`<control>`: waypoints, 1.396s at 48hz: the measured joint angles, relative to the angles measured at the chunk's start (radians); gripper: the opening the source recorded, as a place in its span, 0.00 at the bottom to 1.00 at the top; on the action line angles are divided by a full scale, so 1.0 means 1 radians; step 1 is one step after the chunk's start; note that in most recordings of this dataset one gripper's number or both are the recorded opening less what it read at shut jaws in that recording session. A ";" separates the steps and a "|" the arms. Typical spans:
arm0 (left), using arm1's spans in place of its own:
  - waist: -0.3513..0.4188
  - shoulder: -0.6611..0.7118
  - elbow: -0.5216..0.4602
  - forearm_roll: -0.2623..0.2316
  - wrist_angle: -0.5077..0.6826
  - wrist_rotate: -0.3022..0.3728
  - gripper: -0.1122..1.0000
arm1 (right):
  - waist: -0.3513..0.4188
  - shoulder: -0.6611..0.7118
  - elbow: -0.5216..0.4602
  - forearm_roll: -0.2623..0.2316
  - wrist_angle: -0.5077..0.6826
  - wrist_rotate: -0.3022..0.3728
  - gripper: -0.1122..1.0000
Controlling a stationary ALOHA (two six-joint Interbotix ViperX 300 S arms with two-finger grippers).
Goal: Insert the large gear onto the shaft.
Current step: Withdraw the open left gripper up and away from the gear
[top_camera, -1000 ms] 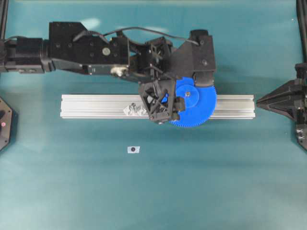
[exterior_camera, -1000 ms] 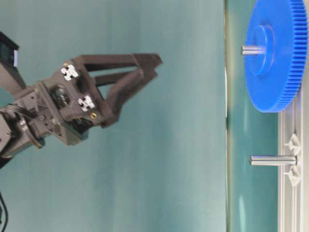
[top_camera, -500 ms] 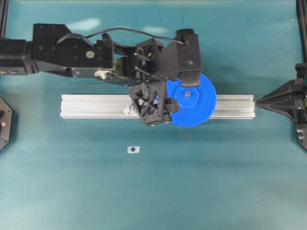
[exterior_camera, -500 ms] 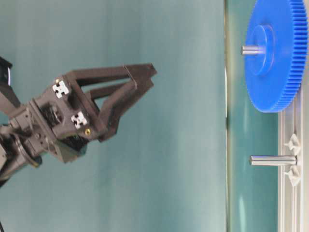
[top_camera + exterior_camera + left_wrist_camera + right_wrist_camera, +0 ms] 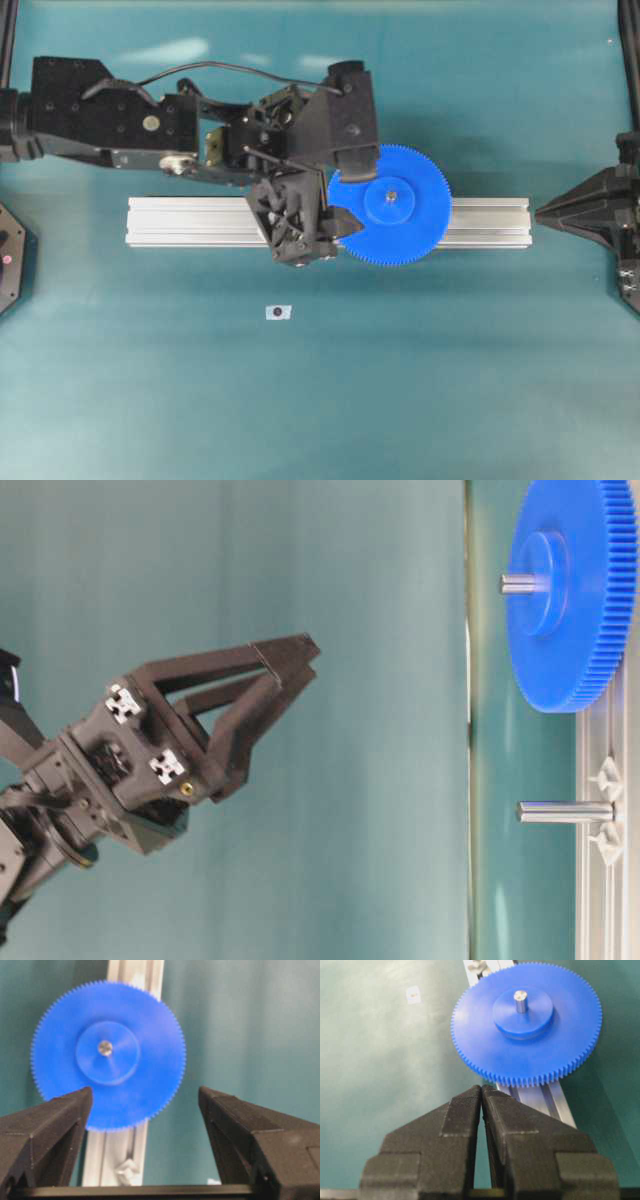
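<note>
Left wrist view, nearest first: the left gripper [image 5: 142, 1105] has its jaws spread wide, nothing between them — empty. Beyond the fingertips lies the large gear [image 5: 107, 1055], flat on the aluminium rail [image 5: 120, 1155], a silvery pin end showing through its centre hole.

Right wrist view: right gripper [image 5: 482, 1097] with its jaws pressed together, holding nothing. It sits well apart from the work, at the right edge of the overhead view. Just past it, the gear again, seated level with the shaft [image 5: 520, 1000] poking up through the raised hub.

Table-level view: the gear lies against the rail, with the shaft tip clear of the hub. The left gripper hangs well above the table, apart from the gear. A second pin [image 5: 565, 811] stands bare further along the rail, flanked by clear brackets.

Overhead: a small pale tag [image 5: 279, 312] lies alone on the teal mat, near the rail.

Judgement — insertion looks done: gear on shaft, released. What is left seems only to clear the left arm away.
</note>
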 measured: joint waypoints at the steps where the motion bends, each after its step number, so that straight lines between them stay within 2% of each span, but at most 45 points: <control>1: 0.000 -0.002 0.003 0.000 -0.006 0.000 0.85 | 0.002 0.000 0.000 0.000 0.000 -0.002 0.23; 18: -0.005 -0.017 0.043 0.000 -0.081 0.002 0.85 | 0.000 -0.003 0.006 -0.002 0.000 0.000 0.23; 67: -0.005 -0.018 0.044 0.000 -0.084 0.002 0.85 | -0.014 -0.003 0.005 0.000 -0.003 0.000 0.23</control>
